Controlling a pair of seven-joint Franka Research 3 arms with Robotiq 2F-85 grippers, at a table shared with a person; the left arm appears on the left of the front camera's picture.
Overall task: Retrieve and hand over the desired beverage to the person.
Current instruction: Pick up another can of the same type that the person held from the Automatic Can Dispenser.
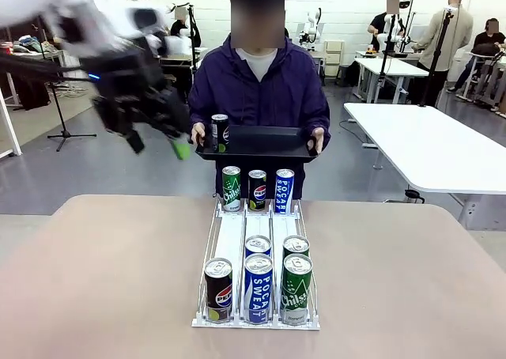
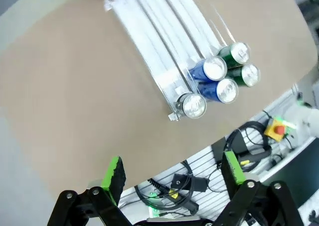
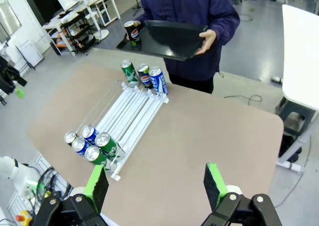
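Observation:
The person (image 1: pixel 259 82) in a dark purple jacket stands at the far side and holds a black tray (image 1: pixel 265 141) in both hands. A black Pepsi can (image 1: pixel 219 131) stands upright on the tray's left end, also seen as the can (image 3: pixel 131 31) on the tray (image 3: pixel 174 33). My left gripper (image 1: pixel 158 145) hangs blurred in the air left of the tray, open and empty, a short way from the can. From its own wrist camera the left gripper (image 2: pixel 174 171) is open, with the table's near edge in view. My right gripper (image 3: pixel 155 181) is open, high over the table.
A white wire rack (image 1: pixel 232 240) lies along the middle of the tan table (image 1: pixel 103 272). Three cans (image 1: pixel 257 190) stand at its far end and several cans (image 1: pixel 258 286) at its near end. A white table (image 1: pixel 427 141) stands at the right.

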